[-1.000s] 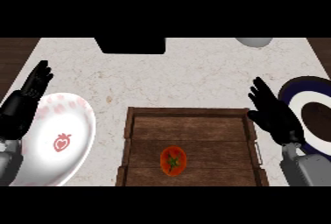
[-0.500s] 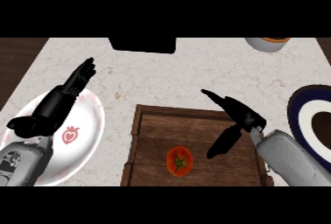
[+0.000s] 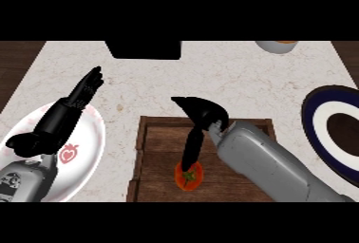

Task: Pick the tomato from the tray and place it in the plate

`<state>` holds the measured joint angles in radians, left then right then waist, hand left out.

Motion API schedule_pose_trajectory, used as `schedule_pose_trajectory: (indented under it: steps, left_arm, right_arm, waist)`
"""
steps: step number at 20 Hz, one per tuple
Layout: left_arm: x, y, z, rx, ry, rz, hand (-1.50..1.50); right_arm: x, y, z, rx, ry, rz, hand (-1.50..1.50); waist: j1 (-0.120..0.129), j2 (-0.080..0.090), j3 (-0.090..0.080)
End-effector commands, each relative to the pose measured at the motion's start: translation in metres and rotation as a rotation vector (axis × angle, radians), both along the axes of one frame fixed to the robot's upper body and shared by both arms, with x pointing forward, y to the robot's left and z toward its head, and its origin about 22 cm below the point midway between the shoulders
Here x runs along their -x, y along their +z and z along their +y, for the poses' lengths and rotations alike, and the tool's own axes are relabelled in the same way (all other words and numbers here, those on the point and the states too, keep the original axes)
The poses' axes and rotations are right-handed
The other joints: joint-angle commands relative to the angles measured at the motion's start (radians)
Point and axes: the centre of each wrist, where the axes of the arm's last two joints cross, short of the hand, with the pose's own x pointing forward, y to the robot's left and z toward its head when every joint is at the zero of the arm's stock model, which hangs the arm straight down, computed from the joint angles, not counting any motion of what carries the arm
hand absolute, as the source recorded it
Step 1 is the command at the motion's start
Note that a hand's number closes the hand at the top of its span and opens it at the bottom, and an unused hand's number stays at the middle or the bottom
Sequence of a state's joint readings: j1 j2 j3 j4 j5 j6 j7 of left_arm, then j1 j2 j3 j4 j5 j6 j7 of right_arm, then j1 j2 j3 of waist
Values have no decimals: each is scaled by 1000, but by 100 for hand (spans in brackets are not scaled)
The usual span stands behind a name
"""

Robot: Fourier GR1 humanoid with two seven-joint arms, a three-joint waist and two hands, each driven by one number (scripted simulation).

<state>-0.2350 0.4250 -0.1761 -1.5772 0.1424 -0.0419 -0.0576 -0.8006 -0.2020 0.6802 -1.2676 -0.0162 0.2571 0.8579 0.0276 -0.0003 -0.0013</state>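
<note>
Near the front edge of the worktop: the dark wooden tray [image 3: 165,142] lies with its front end running out of view.
Task item: the small round red tomato with a green stalk [image 3: 189,175] lies on the tray floor, toward its front, not lifted.
Right robot hand [image 3: 200,118]: over the tray, palm raised, fingers [image 3: 190,152] extended to the left, thumb pointing down; the thumb's tip reaches the tomato's top. The hand is released, grasping nothing; no curl round the fruit is visible.
Left robot hand [image 3: 70,107]: fingers straight, released, lying across the white round plate with a pink strawberry motif [image 3: 88,156] at the left edge of the worktop, fingertips out over the marble.
Other items: a dark blue and white round plate [image 3: 322,130] at the right edge; a black box-shaped object [image 3: 144,49] and a pale bowl [image 3: 279,46] at the rear edge.
Step in hand (judgement): reach and approach to the tomato; grasp not yet made.
Next move (judgement): the thumb and fingers must close round the tomato before any lift, then carry it clear of the tray wall to a plate.
Risk (judgement): the round fruit may roll under a fingertip touch.
</note>
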Motion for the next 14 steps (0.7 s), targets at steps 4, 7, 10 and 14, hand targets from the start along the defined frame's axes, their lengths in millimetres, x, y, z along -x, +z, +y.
schedule_pose_trajectory:
  steps: [4,7,10,14]
  left_arm:
    - [5,2,-5,12,35,5,0]
    - [9,-12,13,7,11,7,0]
    - [-2,15,0,3,30,-9,0]
    - [11,1,9,2,23,3,0]
  right_arm:
    - [1,28,34,90,22,240,-150]
    - [-19,47,25,118,39,320,-150]
    - [-26,34,31,225,39,307,-150]
    - [-42,51,18,250,-32,331,-150]
  waist:
    - [-22,-3,1]
    - [-20,-2,-1]
    - [-19,-1,0]
    - [-17,-4,0]
